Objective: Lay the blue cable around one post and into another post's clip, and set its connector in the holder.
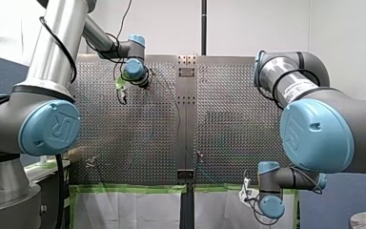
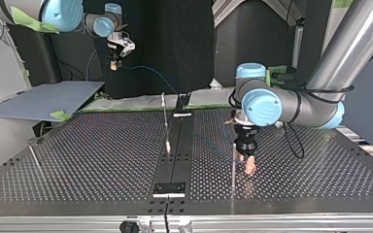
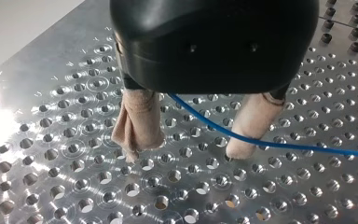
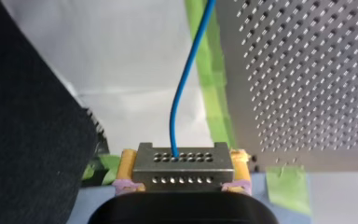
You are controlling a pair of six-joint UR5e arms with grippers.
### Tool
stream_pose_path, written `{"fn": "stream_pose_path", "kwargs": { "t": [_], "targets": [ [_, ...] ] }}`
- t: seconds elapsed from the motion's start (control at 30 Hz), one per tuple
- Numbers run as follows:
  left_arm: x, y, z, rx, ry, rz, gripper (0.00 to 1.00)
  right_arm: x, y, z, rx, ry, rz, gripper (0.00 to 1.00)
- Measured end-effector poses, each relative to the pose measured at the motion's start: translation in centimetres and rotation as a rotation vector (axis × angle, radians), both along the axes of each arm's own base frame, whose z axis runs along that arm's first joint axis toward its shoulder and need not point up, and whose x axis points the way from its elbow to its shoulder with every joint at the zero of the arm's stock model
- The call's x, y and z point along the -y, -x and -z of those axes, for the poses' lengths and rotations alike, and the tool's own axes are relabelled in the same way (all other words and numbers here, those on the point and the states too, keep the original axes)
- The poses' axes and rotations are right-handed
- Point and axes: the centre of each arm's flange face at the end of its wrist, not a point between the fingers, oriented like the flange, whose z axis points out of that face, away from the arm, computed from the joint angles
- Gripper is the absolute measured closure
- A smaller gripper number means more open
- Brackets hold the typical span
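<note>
The cable [image 4: 172, 126] is bright blue. The connector [image 4: 182, 167] is dull grey metal, marked with two rows of small dark holes. The robot's right claw [image 4: 183, 170] has yellow pads [image 4: 128, 163] tipped with pale purple. Its left claw [image 3: 189, 149] has a glossy black body and beige pads [image 3: 140, 116]. The bench [image 3: 51, 196] is silver, patterned all over with a regular grid of round holes, and edged with green tape [image 4: 214, 102]. The arms' joint caps [image 1: 50, 126] are light blue.
</note>
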Motion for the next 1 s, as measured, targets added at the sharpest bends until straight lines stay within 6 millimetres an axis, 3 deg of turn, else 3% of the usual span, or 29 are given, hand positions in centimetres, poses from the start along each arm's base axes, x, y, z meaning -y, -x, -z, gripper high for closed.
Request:
{"fn": "stream_pose_path", "kwargs": {
  "t": [0.67,1.0],
  "targets": [
    [0.2,0.1,0.0,0.000,0.002,0.003,0.00,3.7,-2.2,-8.5,0.033,0.094,-0.140,0.99],
    [0.2,0.2,0.0,-0.001,0.008,-0.004,0.00,4.4,-2.3,-12.7,0.055,0.207,-0.145,0.99]
  ]
}}
